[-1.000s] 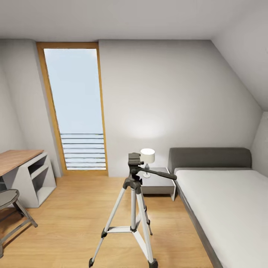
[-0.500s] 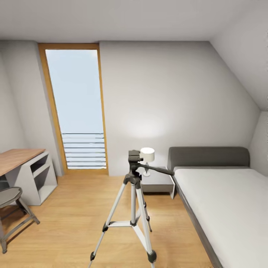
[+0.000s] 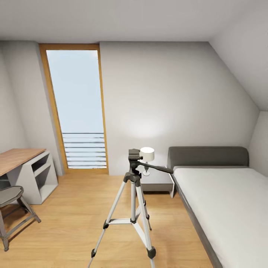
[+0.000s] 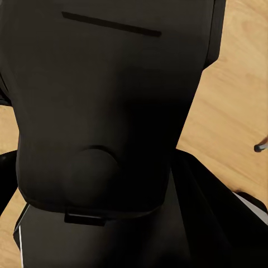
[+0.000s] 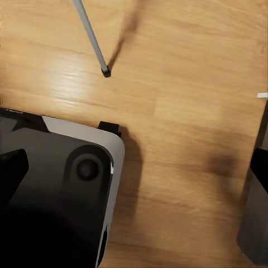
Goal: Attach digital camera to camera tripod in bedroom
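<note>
Tripod [image 3: 133, 208] stands upright on the wood floor [image 3: 74, 216] mid-room, its black head bare, pan handle pointing toward the bed [image 3: 223, 201]. Going left to right: desk [image 3: 22, 163] and stool [image 3: 11, 197], tall window [image 3: 76, 108], tripod, nightstand [image 3: 158, 182] with lamp [image 3: 147, 158], bed. Whether either tool is wide or narrow cannot be told from the wrist views.

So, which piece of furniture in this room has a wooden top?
The desk at the left wall: its top is brown wood, while the nightstand and the stool are grey.
</note>
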